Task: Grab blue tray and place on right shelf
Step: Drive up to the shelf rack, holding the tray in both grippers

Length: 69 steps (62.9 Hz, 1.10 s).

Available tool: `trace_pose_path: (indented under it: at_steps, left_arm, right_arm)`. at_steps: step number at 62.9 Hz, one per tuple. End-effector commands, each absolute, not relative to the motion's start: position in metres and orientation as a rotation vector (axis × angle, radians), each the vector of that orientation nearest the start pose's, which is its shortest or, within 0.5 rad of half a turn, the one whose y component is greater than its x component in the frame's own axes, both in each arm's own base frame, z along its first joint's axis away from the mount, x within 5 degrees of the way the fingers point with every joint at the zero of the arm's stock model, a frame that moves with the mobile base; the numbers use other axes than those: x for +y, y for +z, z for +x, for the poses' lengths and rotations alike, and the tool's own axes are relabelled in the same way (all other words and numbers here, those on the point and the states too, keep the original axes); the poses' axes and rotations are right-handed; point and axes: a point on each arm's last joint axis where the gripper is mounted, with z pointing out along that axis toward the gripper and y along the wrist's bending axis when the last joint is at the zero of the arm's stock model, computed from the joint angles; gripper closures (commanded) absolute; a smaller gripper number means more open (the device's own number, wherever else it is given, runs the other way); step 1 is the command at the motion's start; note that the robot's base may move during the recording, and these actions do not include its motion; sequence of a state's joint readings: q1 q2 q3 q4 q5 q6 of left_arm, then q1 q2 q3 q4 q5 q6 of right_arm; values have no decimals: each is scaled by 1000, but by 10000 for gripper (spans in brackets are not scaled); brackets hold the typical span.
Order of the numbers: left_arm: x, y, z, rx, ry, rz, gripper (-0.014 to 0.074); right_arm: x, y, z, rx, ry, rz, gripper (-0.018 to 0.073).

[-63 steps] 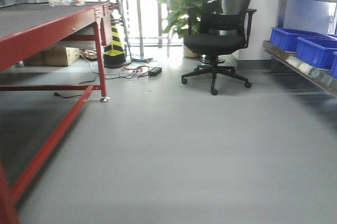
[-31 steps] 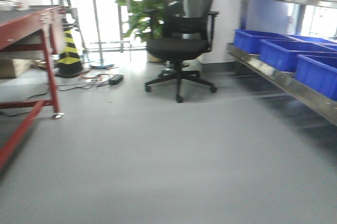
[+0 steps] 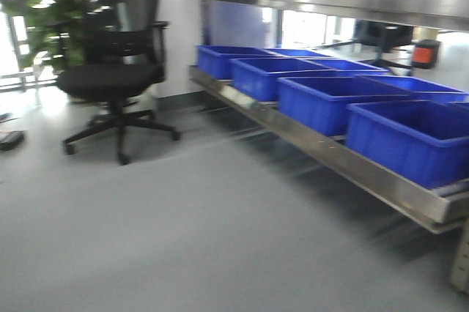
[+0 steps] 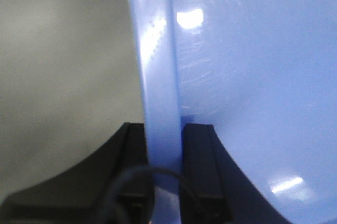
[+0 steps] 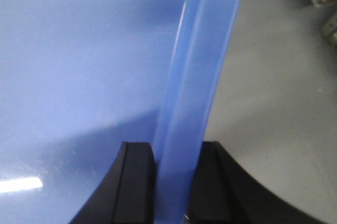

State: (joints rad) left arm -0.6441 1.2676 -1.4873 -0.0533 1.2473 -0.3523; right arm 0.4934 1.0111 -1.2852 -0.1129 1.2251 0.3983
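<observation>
We face the right shelf, its lower deck packed with dark-blue bins, where the blue tray could strike a bin on the way in, or slip, we judge, since only thin rim pinches carry it. The tray hangs between the arms, left gripper and right gripper each clamped on a rim edge; any free shelf spot, the tray's full outline and the fingers' depth of bite lie out of view

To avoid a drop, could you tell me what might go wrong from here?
The left gripper and right gripper pinch only the thin rim of the blue tray; a jolt might let it slip. Deep blue bins crowd the lower level of the right shelf, leaving little free room.
</observation>
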Motion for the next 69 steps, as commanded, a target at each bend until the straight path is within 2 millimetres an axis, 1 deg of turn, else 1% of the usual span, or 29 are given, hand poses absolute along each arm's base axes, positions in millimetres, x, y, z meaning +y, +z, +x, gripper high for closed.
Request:
trace_pose_path:
  at_steps: [1,69]
  left_arm:
    - [-140,436,176,2571,-438,442,645]
    - [-140,436,176,2573,-437,442,645]
  right_arm:
    - [68,440,152,2316,249,-145,503]
    - [68,440,152,2316,249,-145,503]
